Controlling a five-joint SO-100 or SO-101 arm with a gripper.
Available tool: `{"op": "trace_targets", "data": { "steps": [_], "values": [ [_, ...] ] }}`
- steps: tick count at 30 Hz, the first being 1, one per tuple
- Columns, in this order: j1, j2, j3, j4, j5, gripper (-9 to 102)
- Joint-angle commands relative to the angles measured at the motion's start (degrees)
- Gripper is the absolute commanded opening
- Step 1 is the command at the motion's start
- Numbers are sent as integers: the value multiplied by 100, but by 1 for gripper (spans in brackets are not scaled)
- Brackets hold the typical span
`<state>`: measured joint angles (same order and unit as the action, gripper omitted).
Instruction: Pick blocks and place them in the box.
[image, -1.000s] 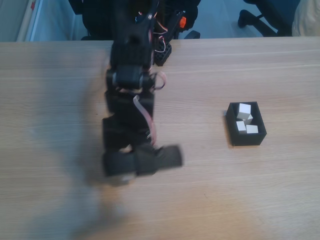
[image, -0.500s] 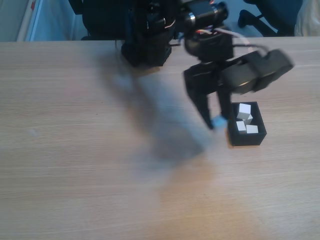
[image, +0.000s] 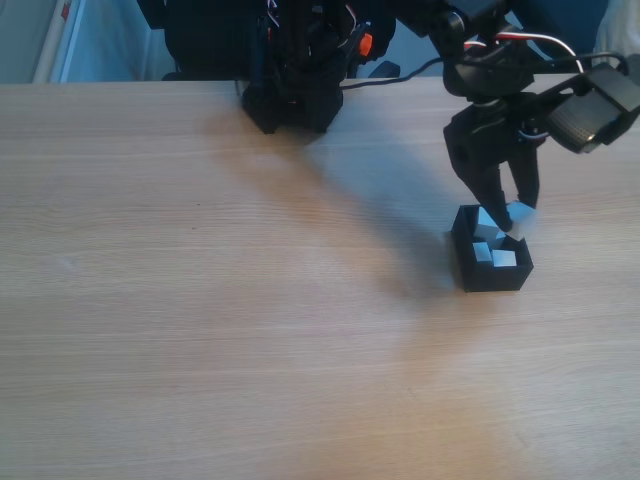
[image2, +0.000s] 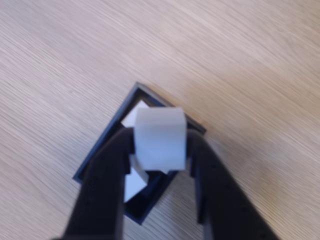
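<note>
My black gripper (image: 512, 222) hangs over the far end of the small black box (image: 478, 277), shut on a white block (image: 522, 214). In the wrist view that block (image2: 161, 138) sits clamped between the two dark fingers (image2: 107, 175), directly above the box (image2: 145, 210). Other white blocks (image: 497, 257) lie inside the box, and the wrist view shows them (image2: 134, 184) partly hidden under the held block and fingers.
The light wooden table (image: 200, 300) spreads wide to the left and front of the box. The arm's black base (image: 295, 70) with red wires stands at the table's far edge. An office chair base (image: 525, 30) shows beyond the table at the top right.
The arm has swung from the table's left-middle across to the right, carrying the white block, and now holds it over the box instead of beside it.
</note>
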<state>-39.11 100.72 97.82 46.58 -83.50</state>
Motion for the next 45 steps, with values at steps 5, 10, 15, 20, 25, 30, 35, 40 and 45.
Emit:
{"op": "trace_targets", "data": {
  "steps": [5, 10, 15, 20, 25, 30, 35, 40, 45],
  "values": [
    [-26, -141, -545, 35, 158, 8],
    [26, -149, -475, 149, 255, 14],
    [97, -123, -466, 281, 255, 14],
    [237, 387, -44, 404, 413, 5],
    [466, 1846, 1450, 633, -18, 1],
    [888, 3524, 3155, 598, -396, 0],
    [1222, 4913, 4395, 800, -475, 0],
    [1767, 6372, 5766, 923, -747, 0],
    [2487, 8139, 7119, 1477, -1292, 0]
  ]
}}
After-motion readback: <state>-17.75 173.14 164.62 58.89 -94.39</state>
